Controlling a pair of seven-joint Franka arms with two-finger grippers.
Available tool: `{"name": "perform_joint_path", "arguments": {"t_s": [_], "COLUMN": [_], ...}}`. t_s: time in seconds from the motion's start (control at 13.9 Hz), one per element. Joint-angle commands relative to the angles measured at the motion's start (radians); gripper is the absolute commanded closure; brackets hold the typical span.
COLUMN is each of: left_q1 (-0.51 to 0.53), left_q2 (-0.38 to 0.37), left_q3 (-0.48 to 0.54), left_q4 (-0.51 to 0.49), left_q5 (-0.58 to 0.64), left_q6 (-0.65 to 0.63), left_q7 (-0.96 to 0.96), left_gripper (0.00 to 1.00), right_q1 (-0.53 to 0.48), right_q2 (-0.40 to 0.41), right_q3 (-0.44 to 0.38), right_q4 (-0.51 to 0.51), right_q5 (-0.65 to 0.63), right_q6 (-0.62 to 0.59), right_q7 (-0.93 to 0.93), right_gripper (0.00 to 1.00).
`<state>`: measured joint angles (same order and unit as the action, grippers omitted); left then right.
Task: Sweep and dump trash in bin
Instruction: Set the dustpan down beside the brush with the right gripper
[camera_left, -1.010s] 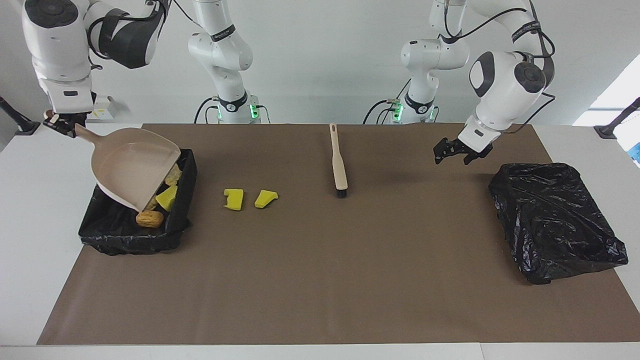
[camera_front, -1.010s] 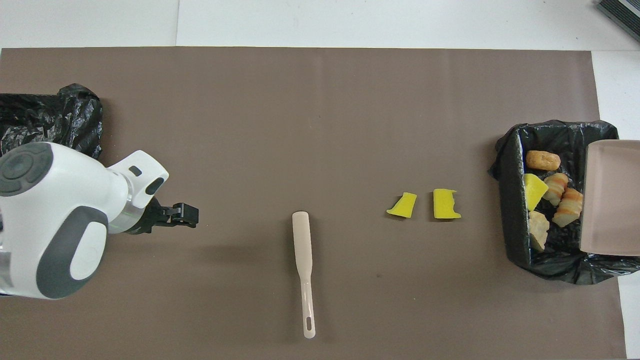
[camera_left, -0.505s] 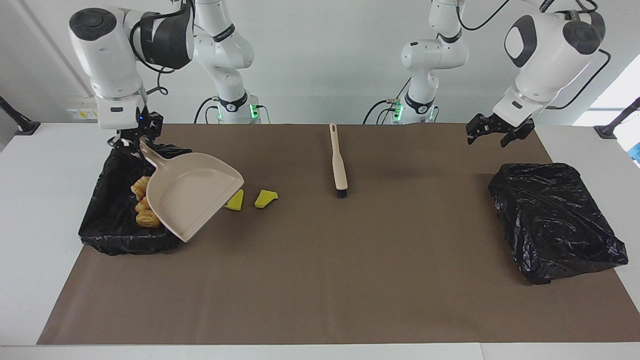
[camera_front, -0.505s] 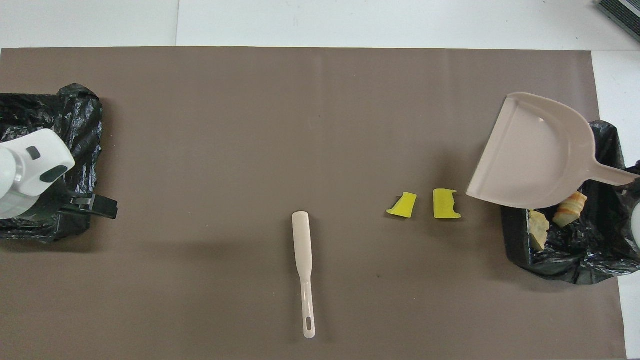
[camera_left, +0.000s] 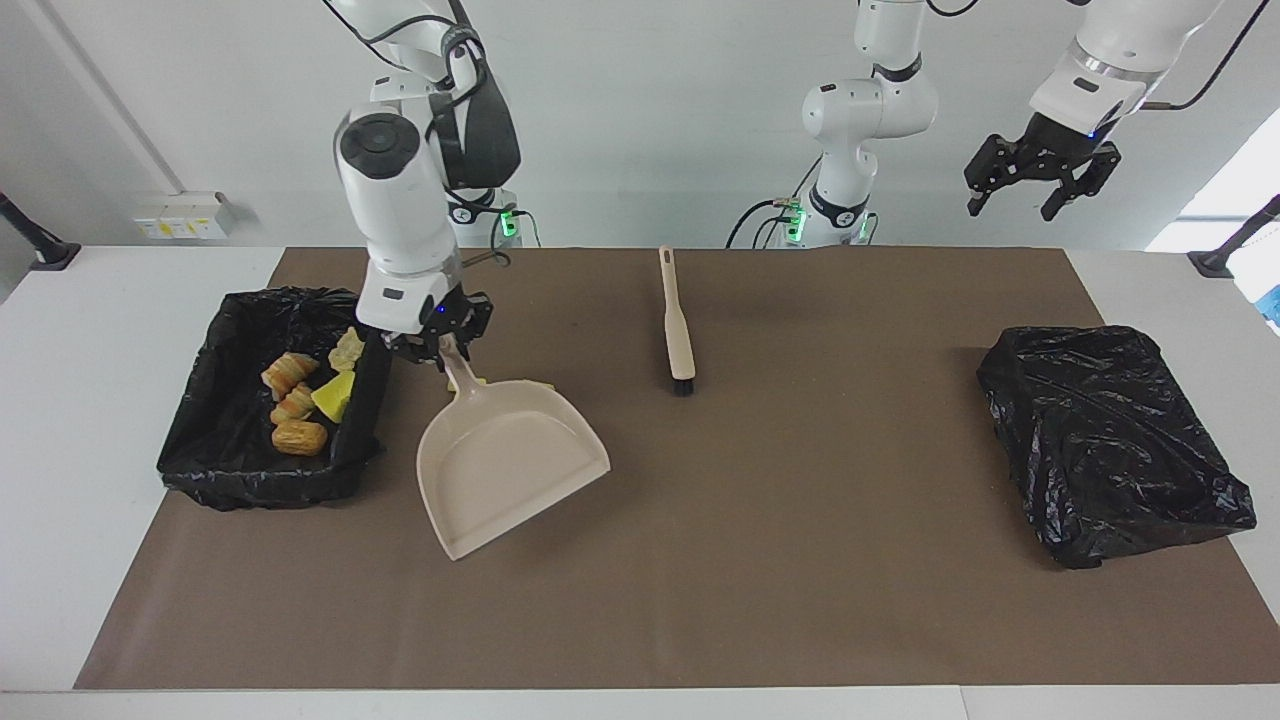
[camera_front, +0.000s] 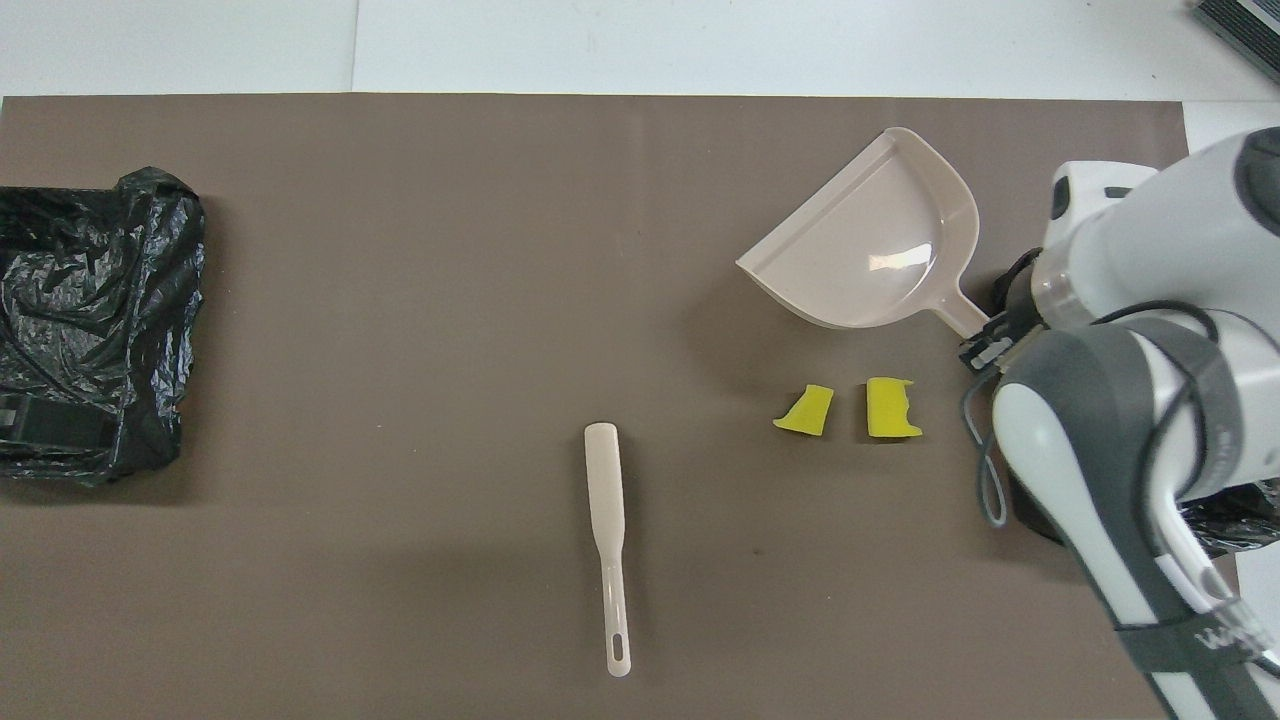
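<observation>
Dustpan in the air, two yellow bits left on the mat

The right gripper (camera_left: 440, 352) pinches the handle of the dustpan (camera_left: 505, 462) and holds the empty pan over the brown mat (camera_left: 800, 560), just beside the bin (camera_left: 200, 470), where rolls and one yellow chunk (camera_left: 335, 397) already lie. Two yellow sponge bits (camera_front: 805, 410) (camera_front: 892, 408) lie on the mat right by this gripper — in the facing view the pan hides them almost fully. They look soft, light and squashy, so I think they will slide or tumble easily; better to sweep them than pinch them. The brush (camera_left: 677, 322) lies flat in the middle of the mat; its thin handle looks like the place to grab. The left gripper (camera_left: 1040, 180) waits high up, fingers spread, over a crumpled black bag (camera_left: 1110, 440) — what is inside it cannot be seen.
</observation>
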<state>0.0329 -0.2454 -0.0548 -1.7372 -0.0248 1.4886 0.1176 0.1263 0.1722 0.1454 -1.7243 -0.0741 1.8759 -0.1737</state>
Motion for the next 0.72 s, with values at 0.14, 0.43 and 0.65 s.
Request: {"name": "perform_joint_path", "arguments": {"t_s": [0.14, 0.43, 0.65], "left_q1": [0.007, -0.001, -0.005], "left_q2": [-0.006, -0.006, -0.006], "left_q3": [-0.002, -0.002, -0.002], "left_q4": [-0.01, -0.008, -0.008], "left_q5": [0.014, 0.014, 0.014], "left_q6": [-0.005, -0.013, -0.008], "left_q7": [-0.004, -0.003, 0.0], "left_gripper": [0.0, 0.0, 0.0], "right_q1": [0.153, 0.301, 0.366], "right_q2": [0.127, 0.32, 0.426], "right_q3": [-0.006, -0.007, -0.013], "right_q4": [0.118, 0.288, 0.341], "right_q5": [0.027, 0.013, -0.027], "right_q6": [0.06, 0.123, 0.196], "right_q7": [0.404, 0.701, 0.807], "right_gripper": [1.0, 1.0, 1.0]}}
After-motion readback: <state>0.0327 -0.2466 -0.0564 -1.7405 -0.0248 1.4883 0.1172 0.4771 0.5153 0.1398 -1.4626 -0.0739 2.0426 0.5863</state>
